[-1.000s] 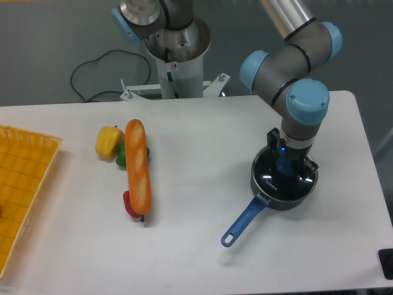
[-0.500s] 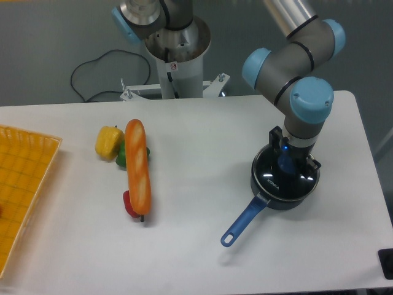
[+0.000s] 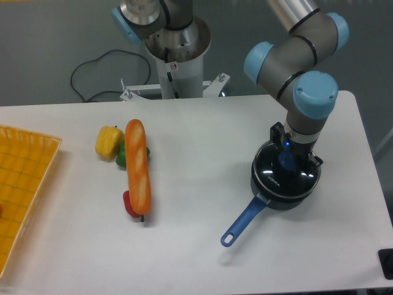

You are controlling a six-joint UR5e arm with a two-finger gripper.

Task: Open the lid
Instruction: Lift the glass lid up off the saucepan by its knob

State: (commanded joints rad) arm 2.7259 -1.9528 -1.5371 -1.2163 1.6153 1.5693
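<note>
White table (image 3: 202,141) is carrying a dark blue saucepan (image 3: 273,193) at the right side, and the lid (image 3: 273,174) is being lifted just above it. The gripper (image 3: 287,158) is reaching down over the lid's blue knob (image 3: 287,161), seemingly clamping it. A bread loaf (image 3: 138,166) is lying at left.

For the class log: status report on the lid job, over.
Gripper down on the lid's blue knob, holding it. Lid is just off the saucepan, rising. Nothing in the way.
</note>
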